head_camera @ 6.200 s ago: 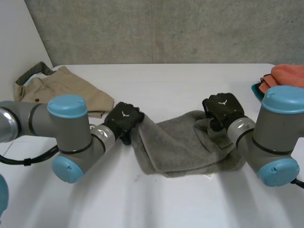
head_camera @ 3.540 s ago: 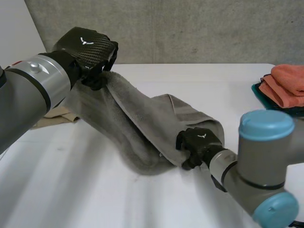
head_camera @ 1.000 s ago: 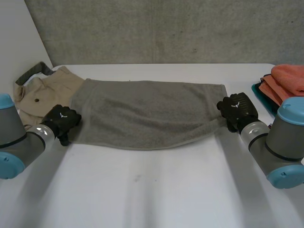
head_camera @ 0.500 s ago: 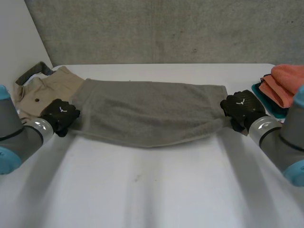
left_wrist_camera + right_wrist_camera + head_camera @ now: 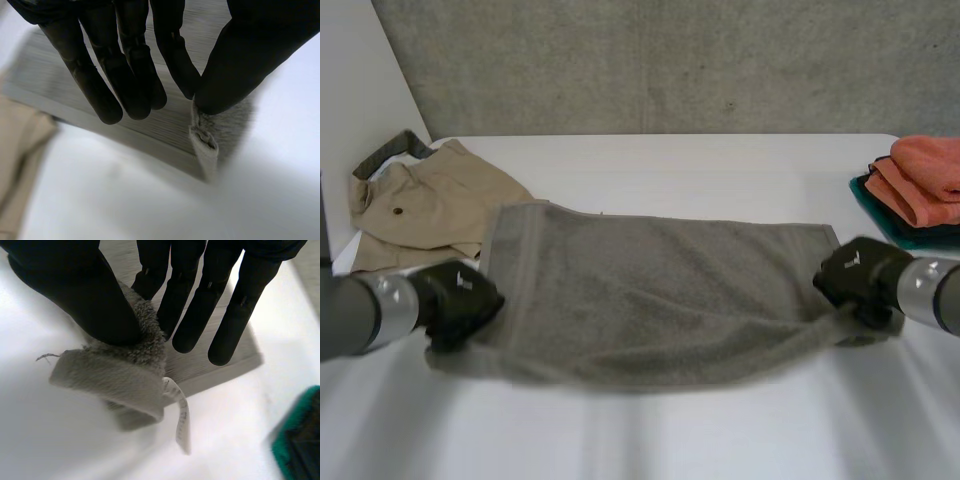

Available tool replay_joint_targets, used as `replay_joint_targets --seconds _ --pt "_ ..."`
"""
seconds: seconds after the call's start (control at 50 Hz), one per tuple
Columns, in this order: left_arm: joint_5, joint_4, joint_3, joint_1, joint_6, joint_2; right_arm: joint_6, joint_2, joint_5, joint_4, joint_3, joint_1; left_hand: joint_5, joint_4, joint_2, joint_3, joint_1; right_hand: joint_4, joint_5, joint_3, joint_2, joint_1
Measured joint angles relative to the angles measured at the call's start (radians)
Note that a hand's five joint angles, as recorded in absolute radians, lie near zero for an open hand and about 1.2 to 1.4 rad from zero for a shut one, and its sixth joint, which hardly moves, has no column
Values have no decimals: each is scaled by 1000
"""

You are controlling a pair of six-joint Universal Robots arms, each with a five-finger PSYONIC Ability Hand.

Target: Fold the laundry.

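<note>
A grey towel (image 5: 650, 290) lies spread lengthwise across the table. My left hand (image 5: 460, 298) is at its near left corner. In the left wrist view this hand (image 5: 125, 75) has straight fingers, and its thumb (image 5: 235, 65) pinches the towel's corner (image 5: 204, 142) against a finger. My right hand (image 5: 858, 275) is at the near right corner. In the right wrist view its thumb (image 5: 75, 290) presses a bunched towel corner (image 5: 125, 372) against the fingers (image 5: 195, 305), and a white label (image 5: 182, 420) hangs from the hem. The near edge sags between the two hands.
Khaki shorts (image 5: 425, 205) lie at the back left, partly beside the towel's left end. A folded orange cloth (image 5: 925, 175) rests on a teal item (image 5: 885, 215) at the right edge. White table (image 5: 670, 430) lies in front of the towel.
Both hands have drawn the towel toward the table's near side and moved slightly apart. The towel's far edge has slid nearer, off most of the khaki shorts.
</note>
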Motion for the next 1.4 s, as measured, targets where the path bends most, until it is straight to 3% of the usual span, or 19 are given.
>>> replay_joint_targets --seconds 0.22,0.52,0.54,0.62,0.66,0.72,0.8,0.88,0.94,1.06,1.3,1.4 --pt "-84 226 424 -67 -240 -264 366 224 132 -255 -267 60 0 0 1 0 0 0 0 0 0 0" --pt "-255 254 973 -149 -244 -668 375 509 292 -379 -568 127 0 0 1 0 0 -2 -2 -2 -2 -2" --pt "-258 254 990 -153 -241 -683 372 518 299 -385 -576 130 0 0 1 0 0 -45 -48 -45 -53 -43" --pt "-261 260 1050 -171 -226 -738 352 543 325 -419 -597 139 0 0 1 0 0 -703 -729 -704 -718 -680" --pt "-258 268 1060 -176 -222 -747 343 544 336 -432 -601 140 0 0 1 0 0 -883 -907 -874 -877 -844" --pt "-254 288 1063 -180 -221 -746 335 532 348 -443 -602 138 0 0 1 0 0 -950 -977 -951 -944 -893" --pt "-250 312 1049 -178 -228 -728 337 500 344 -432 -594 129 0 0 1 0 0 -952 -977 -954 -944 -893" --pt "-244 338 1015 -170 -245 -689 345 444 286 -377 -579 110 0 0 1 0 0 -952 -977 -954 -944 -893" --pt "-236 348 985 -162 -259 -658 353 410 190 -291 -581 87 0 0 1 0 0 -943 -948 -937 -929 -883" --pt "-217 351 953 -153 -275 -628 361 427 98 -159 -626 62 0 0 1 0 0 -847 -839 -834 -830 -791" --pt "-201 369 962 -164 -272 -643 378 554 145 -207 -722 59 0 0 1 0 0 -788 -778 -781 -778 -729" --pt "-201 378 972 -171 -270 -654 409 531 178 -224 -712 60 0 0 1 0 0 -790 -787 -783 -779 -731"
